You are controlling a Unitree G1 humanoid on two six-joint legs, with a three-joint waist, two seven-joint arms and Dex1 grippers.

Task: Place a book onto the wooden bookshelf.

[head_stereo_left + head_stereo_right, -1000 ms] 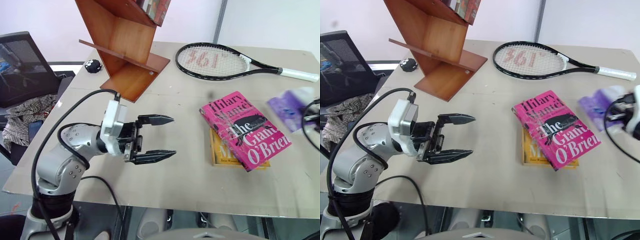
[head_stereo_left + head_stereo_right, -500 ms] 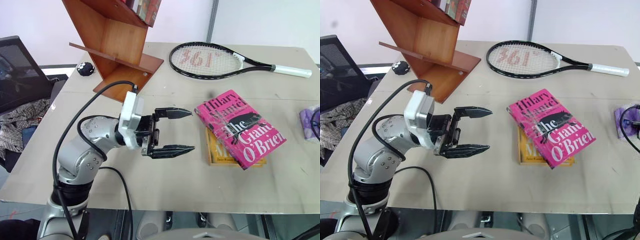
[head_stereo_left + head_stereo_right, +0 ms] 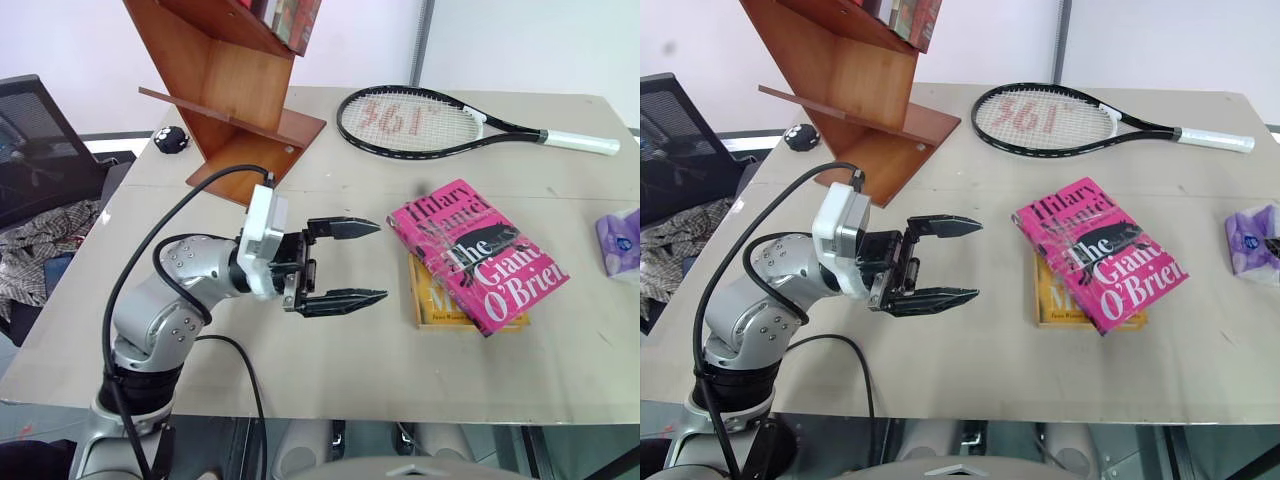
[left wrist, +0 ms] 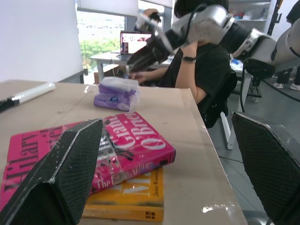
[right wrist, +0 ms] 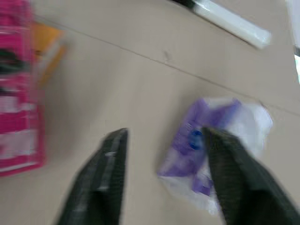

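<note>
Since a second ago the left claw [image 3: 345, 262] has moved only a little, though the head camera has also shifted, so most of its approach to the book is only apparent; the right arm, which was at the picture's right edge, has gone from the head views.

Nearest, the left claw hangs well above the tabletop [image 3: 330, 365], level and pointing at the book, its two black fingers spread wide with nothing between them. In its own wrist view the right claw [image 5: 164, 178] has its fingers parted and empty above the tabletop, beside a purple tissue pack [image 5: 211, 140].

A little further on, the bright pink book lies flat and askew on top of a yellow-orange book [image 3: 432, 300], near the claw but not touching it. The tissue pack sits at the tabletop's right edge, well apart from the books.

Beyond them a tennis racket [image 3: 420, 122] lies across the far side. At the far left stands the wooden bookshelf [image 3: 235, 95], with other books [image 3: 292, 17] already on its upper slanted board.

By my reading the task is barely begun: the book is neither gripped nor lifted, so grasp, carry and placing on the shelf all remain
</note>
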